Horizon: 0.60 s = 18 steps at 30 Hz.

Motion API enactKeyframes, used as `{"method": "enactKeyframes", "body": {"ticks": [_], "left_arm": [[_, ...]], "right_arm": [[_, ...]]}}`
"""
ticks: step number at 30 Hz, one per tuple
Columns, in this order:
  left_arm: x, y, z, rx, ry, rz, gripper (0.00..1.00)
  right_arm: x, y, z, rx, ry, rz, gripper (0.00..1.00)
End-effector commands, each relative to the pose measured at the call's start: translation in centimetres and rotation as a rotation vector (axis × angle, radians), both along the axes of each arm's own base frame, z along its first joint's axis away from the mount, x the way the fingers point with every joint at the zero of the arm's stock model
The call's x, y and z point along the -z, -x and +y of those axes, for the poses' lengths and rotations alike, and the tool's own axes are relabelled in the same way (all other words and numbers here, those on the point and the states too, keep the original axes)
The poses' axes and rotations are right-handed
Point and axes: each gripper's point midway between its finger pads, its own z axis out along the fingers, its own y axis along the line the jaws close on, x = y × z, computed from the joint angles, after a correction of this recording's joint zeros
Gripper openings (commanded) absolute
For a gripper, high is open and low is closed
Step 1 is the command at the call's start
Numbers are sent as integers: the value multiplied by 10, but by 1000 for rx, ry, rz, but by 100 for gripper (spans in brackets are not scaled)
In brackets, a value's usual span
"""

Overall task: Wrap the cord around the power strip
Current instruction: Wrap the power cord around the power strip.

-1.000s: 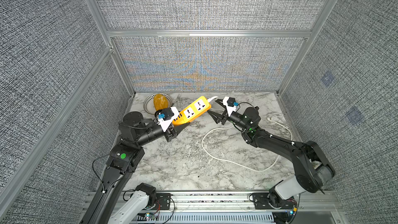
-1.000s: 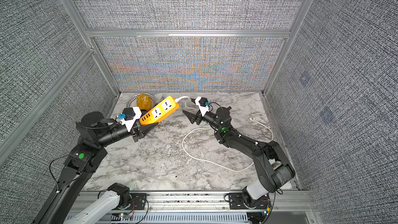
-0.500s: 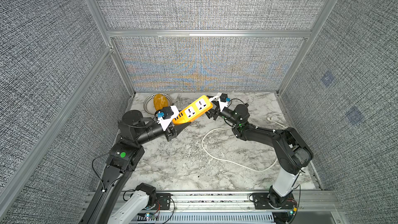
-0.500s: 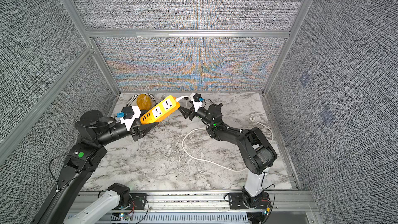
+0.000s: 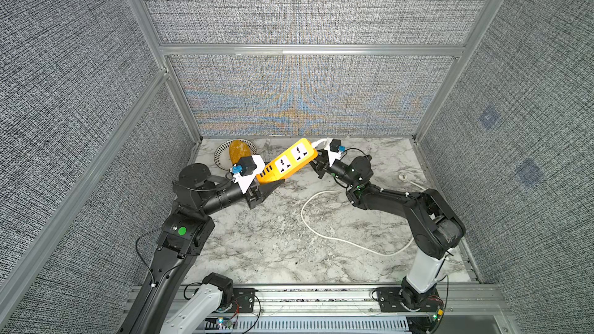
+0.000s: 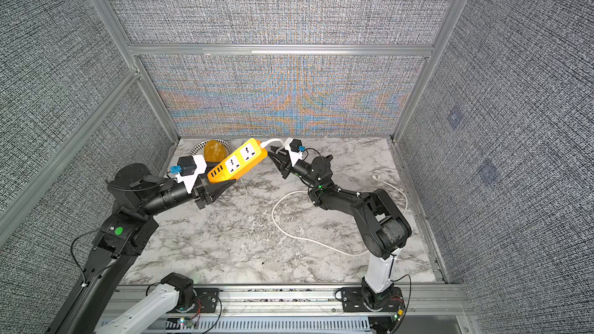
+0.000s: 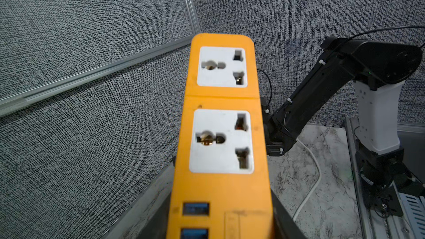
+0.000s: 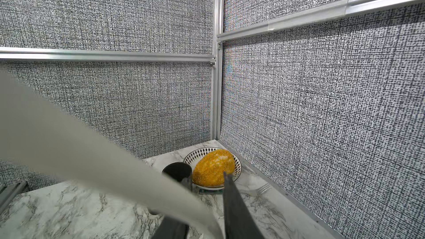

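1. Step in hand: judged to be the start of the first turn. No loop of the cord (image 5: 303, 215) lies around the power strip (image 5: 287, 162) yet.
2. Power strip: held clear of the tabletop (image 5: 273, 252) at far centre and tilted, sockets up. The USB end points near-left and the cord end far-right.
3. Left end effector (image 5: 270, 183): clenched on the USB end of the strip, carrying it alone.
4. Right end effector (image 5: 316, 155): just beside the far-right end of the strip, where the cord leaves it. In the right wrist view the cord runs down between the dark fingers (image 8: 236, 212) with no gap showing, so it is taken as grasping the cord.
5. Cord: from that grasp it drops to the tabletop and lies in a wide slack loop at right centre. It ends at the white plug (image 5: 402, 176) near the right wall.
6. Bystander: a patterned bowl (image 5: 221, 155) holding an orange speckled oval (image 5: 238, 152) stands at far left, behind the left wrist.
7. Next move, as judged: the right arm should carry the cord across the strip's width while the left keeps the strip steady. Slack must feed from the loop without dragging the plug.
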Motion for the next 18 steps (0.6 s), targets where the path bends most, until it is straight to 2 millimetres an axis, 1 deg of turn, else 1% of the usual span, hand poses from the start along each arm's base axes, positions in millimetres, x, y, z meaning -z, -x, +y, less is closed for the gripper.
{"method": "enactKeyframes", "body": {"ticks": [1,2,3,4,5,7,9,10,12,14,16,18], "left_arm": [[-23,1,2,-11,41,-79,0],[-24,2,2,-7,42,-80,0],[-25,2,2,-7,43,-82,0],[-26,2,2,-9,45,-82,0],[-28,0,3,-19,50,-82,0],[-32,-7,7,-67,62,-79,0],[-36,-23,15,-161,81,-67,0],[-39,-33,20,-217,90,-56,0],[-41,-56,30,-331,119,-7,0],[-39,-80,42,-454,150,53,0],[-35,-96,49,-526,156,90,0],[-30,-107,48,-549,141,120,0]], "right_arm": [[-8,3,-5,0,-14,-20,26],[-8,3,-5,-1,-12,-21,21],[-9,3,-5,-4,-8,-23,13],[-8,3,-4,-10,1,-21,3],[-8,4,-4,-14,9,-20,0],[-8,8,-4,-23,14,-13,0],[-4,16,-5,-23,34,6,0],[1,21,-3,-26,62,17,0],[26,37,8,-29,188,51,0],[50,59,21,-25,368,52,0],[67,79,27,-21,523,41,0],[71,97,30,-16,646,8,0]]}}
